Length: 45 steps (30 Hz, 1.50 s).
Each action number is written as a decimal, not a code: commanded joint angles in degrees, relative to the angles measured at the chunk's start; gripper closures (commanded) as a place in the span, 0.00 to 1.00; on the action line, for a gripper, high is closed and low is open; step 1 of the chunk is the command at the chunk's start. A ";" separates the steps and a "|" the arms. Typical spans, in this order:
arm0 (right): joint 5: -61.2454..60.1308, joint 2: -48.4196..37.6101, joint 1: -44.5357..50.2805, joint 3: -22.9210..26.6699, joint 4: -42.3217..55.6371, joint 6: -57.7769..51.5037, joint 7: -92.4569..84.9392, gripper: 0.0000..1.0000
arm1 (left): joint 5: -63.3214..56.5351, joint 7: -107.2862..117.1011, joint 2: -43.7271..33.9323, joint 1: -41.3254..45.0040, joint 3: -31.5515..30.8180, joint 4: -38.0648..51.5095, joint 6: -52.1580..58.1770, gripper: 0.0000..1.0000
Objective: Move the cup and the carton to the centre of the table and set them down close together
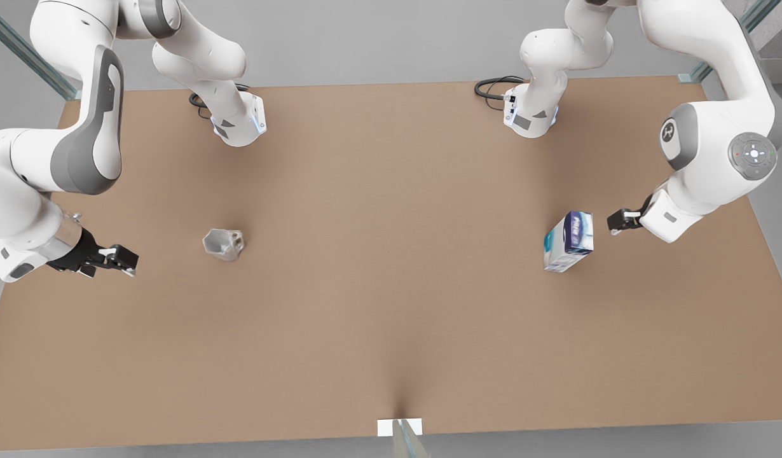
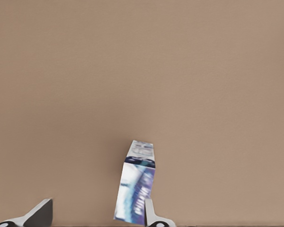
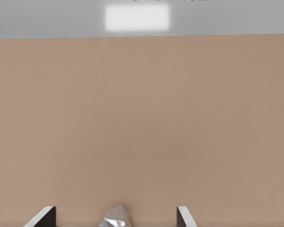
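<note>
While both grippers stand apart from targets: left gripper (image 1: 615,222), fingers spread, beside carton (image 1: 569,242); right gripper (image 1: 125,261), spread, near cup (image 1: 224,243). Centre each before closing; carton apparently tilted.

In your right wrist view the cup (image 3: 114,217) is cut off at the edge, just its top showing. The carton (image 2: 135,184) just fits inside the left wrist view's edge, its printing too blurred to read.
</note>
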State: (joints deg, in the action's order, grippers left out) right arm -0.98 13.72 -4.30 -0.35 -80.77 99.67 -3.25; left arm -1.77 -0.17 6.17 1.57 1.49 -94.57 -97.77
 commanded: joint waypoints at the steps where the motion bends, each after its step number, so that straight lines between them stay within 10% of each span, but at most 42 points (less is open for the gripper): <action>1: 0.02 0.00 0.00 0.00 0.00 0.00 0.00 0.00 | -0.08 -0.18 -0.02 -0.07 0.00 0.00 0.38 0.00; 45: -1.48 -2.20 -1.06 -1.23 -42.01 22.41 -12.48 0.00 | 0.10 -0.10 4.81 -0.07 0.00 7.30 12.34 0.00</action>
State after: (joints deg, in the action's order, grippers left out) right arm -2.46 11.52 -5.37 -1.58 -123.17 122.48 -15.81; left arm -1.66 -0.26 10.99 1.49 1.49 -87.28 -85.43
